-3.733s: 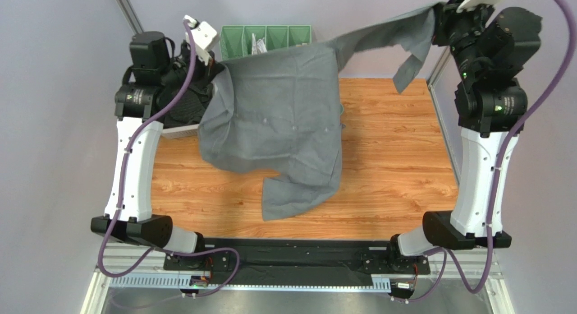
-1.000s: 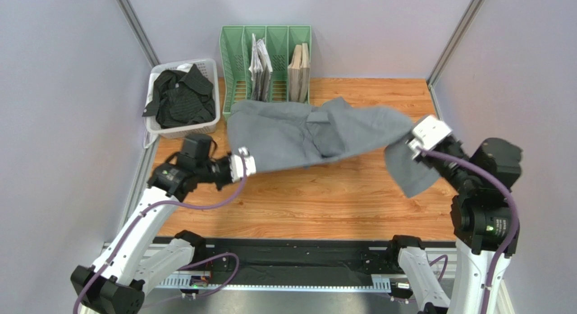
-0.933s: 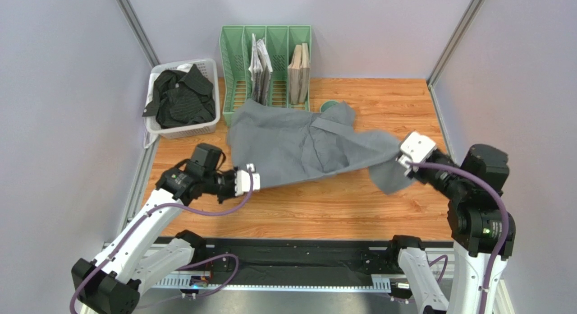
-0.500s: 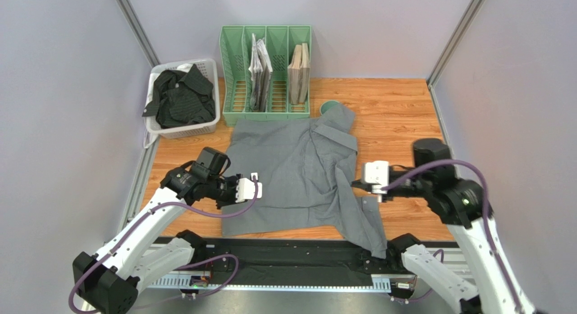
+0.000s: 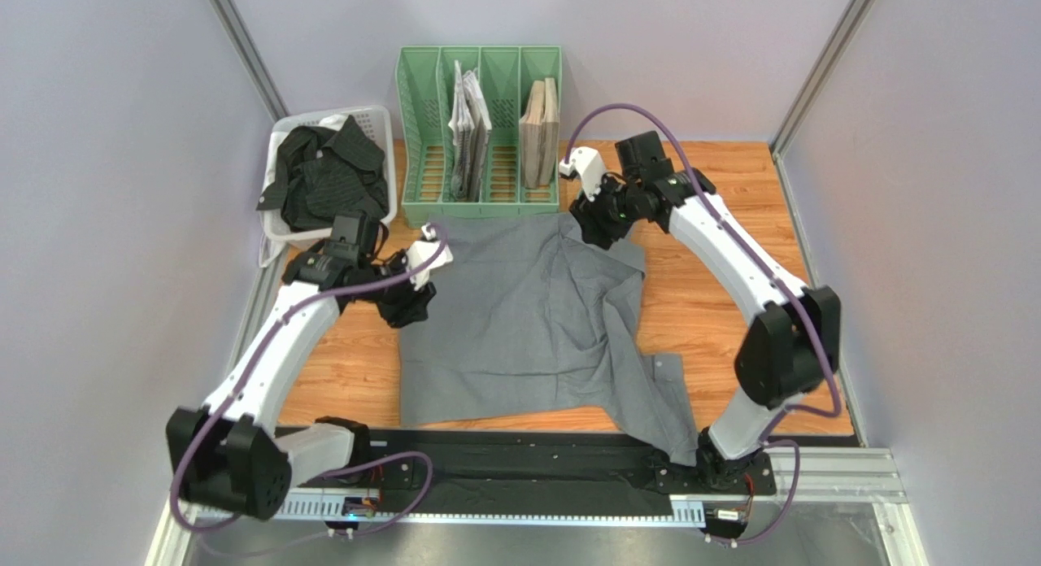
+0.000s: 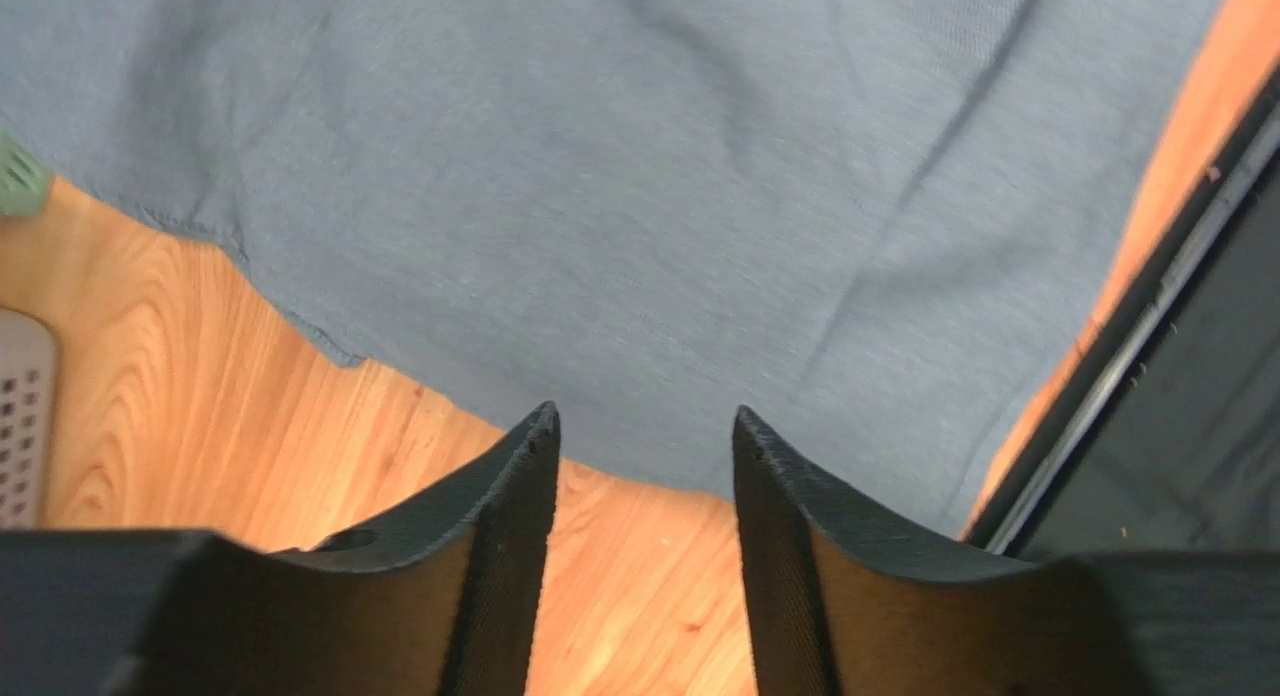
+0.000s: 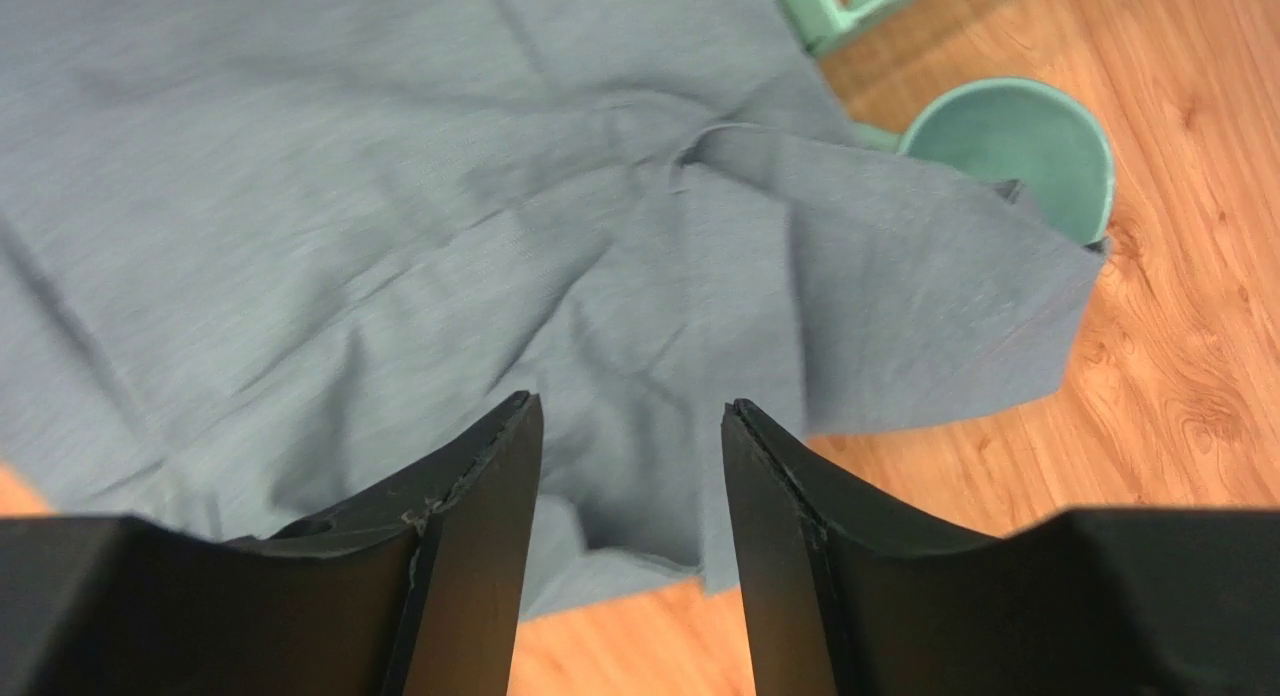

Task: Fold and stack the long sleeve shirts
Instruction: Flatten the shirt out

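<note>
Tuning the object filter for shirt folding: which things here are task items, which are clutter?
Job: grey shirt, spread on the table; black shirt, heaped in the white basket; folded shirts, in the green file rack.
Clutter: green file rack, teal bowl at the grey shirt's edge.

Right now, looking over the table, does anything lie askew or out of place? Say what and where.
Yes. The grey shirt is not flat: one sleeve lies crumpled along one side and trails off the table at its near edge. Its far corner also lies against a round green container.
</note>
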`<state>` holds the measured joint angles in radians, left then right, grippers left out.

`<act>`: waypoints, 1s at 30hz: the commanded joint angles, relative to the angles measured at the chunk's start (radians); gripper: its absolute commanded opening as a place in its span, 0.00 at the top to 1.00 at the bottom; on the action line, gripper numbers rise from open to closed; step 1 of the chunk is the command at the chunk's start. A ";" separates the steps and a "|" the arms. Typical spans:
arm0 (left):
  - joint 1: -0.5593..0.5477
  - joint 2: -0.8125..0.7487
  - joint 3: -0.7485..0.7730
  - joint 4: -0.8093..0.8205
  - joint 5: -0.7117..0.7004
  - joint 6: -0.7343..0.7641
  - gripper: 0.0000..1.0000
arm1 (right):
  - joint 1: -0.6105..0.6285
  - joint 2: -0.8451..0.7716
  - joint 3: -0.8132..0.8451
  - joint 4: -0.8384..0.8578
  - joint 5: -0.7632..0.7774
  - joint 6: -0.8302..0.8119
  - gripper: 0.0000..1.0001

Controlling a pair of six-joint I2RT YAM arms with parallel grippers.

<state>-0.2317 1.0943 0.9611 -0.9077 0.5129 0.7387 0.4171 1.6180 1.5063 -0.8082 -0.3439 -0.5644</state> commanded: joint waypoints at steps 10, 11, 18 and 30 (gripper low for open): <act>0.042 0.397 0.120 0.151 -0.066 -0.021 0.46 | -0.118 0.273 0.109 -0.025 0.046 0.026 0.65; 0.042 0.412 0.129 0.150 -0.074 -0.016 0.48 | -0.127 0.264 0.098 -0.029 0.042 0.024 0.71; 0.042 0.496 0.125 0.148 -0.099 0.014 0.62 | -0.280 0.198 0.006 -0.080 0.003 -0.005 1.00; 0.040 0.490 0.139 0.139 -0.056 0.011 0.52 | -0.264 0.295 0.291 -0.178 -0.176 0.027 0.44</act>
<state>-0.1940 1.5951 1.0637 -0.7689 0.4217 0.7311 0.0937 1.8626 1.6577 -0.9737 -0.4500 -0.5629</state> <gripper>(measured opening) 0.457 0.552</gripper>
